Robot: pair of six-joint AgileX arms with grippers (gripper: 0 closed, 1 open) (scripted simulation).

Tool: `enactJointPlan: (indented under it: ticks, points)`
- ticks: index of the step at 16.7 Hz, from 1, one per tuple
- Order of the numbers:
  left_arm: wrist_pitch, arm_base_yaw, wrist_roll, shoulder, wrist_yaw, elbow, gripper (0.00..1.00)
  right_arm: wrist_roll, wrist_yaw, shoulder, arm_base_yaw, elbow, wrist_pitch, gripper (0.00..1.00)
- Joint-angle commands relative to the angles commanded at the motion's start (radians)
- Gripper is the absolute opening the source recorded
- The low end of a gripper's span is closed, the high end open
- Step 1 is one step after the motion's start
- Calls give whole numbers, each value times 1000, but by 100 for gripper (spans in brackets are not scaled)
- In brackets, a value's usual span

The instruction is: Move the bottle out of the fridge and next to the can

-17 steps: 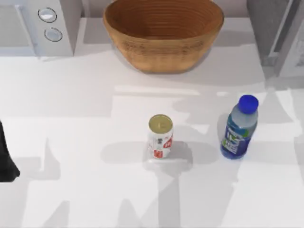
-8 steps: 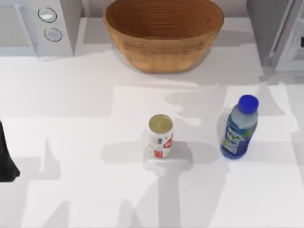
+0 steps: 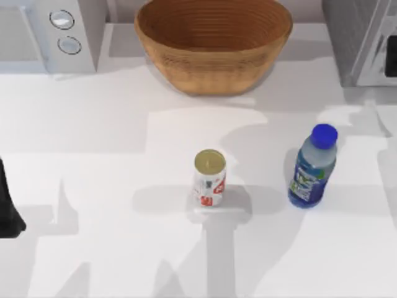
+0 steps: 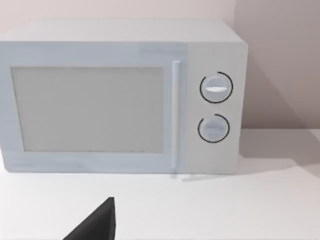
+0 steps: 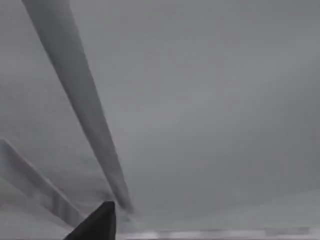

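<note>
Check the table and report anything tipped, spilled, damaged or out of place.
Nothing stands out. The bottle stands upright and capped on the table, a gap to the right of the upright can. The basket sits level at the back, between the microwave and the fridge. No spill.

bottle (image 3: 312, 167) right of can (image 3: 209, 178), basket (image 3: 213, 42) behind both

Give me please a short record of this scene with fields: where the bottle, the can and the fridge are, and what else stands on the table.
bottle: upright on the table, right of the can, apart from it, outside the fridge
can: upright near the table's middle
fridge: back right corner
basket: back centre
microwave: back left corner
left arm: parked at the table's left edge
</note>
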State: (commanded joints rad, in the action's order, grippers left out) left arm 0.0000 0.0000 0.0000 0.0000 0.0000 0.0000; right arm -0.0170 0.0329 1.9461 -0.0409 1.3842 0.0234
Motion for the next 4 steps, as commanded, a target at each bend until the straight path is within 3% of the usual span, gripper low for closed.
enactJointPlan:
  ticks: [4]
  points:
    - [0,0,0,0,0,0,100,1,-1,40,0,56,11,100]
